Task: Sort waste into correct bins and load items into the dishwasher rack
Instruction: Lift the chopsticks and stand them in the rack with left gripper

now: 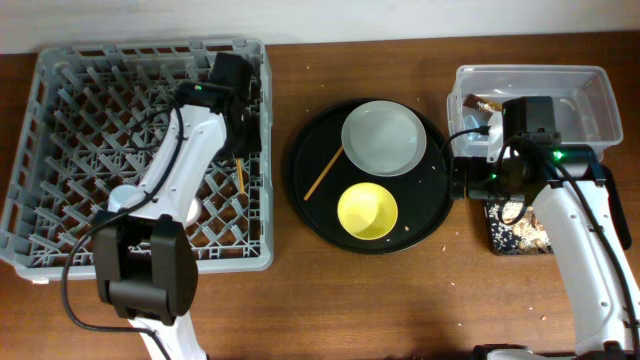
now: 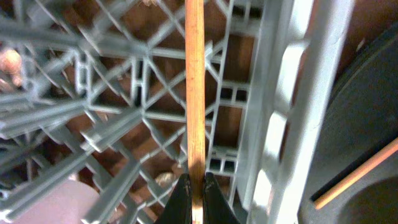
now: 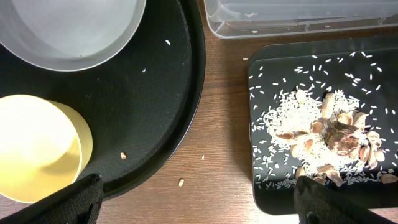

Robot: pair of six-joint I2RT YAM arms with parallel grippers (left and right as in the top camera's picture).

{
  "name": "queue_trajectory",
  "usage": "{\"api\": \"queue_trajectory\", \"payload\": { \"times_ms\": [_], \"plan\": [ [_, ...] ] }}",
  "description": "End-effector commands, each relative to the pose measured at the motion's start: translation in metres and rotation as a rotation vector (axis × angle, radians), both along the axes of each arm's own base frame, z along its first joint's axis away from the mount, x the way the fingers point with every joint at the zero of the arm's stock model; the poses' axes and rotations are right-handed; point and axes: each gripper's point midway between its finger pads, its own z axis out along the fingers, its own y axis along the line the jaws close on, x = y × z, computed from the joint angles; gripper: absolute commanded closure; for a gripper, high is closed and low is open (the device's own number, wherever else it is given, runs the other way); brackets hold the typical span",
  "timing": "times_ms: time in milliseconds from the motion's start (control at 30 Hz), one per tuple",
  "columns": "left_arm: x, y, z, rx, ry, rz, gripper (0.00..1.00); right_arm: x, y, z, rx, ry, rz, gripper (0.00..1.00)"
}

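Reaching over the rack (image 1: 80, 120), the left gripper (image 1: 240, 148) holds a chopstick (image 1: 240, 176) just inside the rack's right wall. A second chopstick (image 1: 323, 172) lies on the round tray (image 1: 310, 215), left of the plate (image 1: 382, 138) and bowl (image 1: 368, 211). The right arm (image 1: 580, 250) hangs by the tub (image 1: 585, 100) and flat tray (image 1: 500, 245), all on a brown wooden table (image 1: 400, 310).

From the left wrist, the fingers are clenched on the chopstick's near end, and its shaft runs far over the lattice.

From the right wrist, the right gripper (image 3: 196, 190) is released, its fingers wide apart and empty. It is over bare table between the round tray and the flat tray, where scraps (image 3: 323, 124) are heaped.
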Motion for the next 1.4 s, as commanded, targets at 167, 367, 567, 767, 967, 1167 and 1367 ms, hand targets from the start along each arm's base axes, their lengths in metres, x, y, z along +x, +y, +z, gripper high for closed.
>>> {"api": "queue_trajectory", "payload": {
  "times_ms": [167,367,567,767,967,1167,1367],
  "plan": [
    [-0.009,-0.027,-0.005,-0.098,0.02,-0.193,0.73,0.0,-0.002,0.0,-0.008,0.002,-0.006,0.01],
    [-0.033,-0.133,0.031,-0.21,-0.059,-0.599,0.71,0.0,-0.002,0.0,-0.008,0.002,-0.006,0.02],
    [-0.033,-0.193,-0.081,-0.025,0.03,-0.816,0.72,0.0,-0.002,0.0,-0.008,0.002,-0.006,0.02],
    [-0.026,-0.177,-0.113,0.068,0.049,-0.746,0.76,0.0,-0.002,0.0,-0.008,0.002,-0.006,0.02],
    [-0.028,-0.168,-0.126,0.078,0.101,-0.693,1.0,0.0,-0.002,0.0,-0.008,0.002,-0.006,0.02],
    [0.005,-0.109,0.039,0.033,0.017,-0.461,1.0,0.0,-0.002,0.0,-0.008,0.002,-0.006,0.02],
    [0.007,-0.015,0.017,0.016,0.088,-0.061,0.98,0.0,-0.002,0.0,-0.008,0.002,-0.006,0.02]
  ]
}}
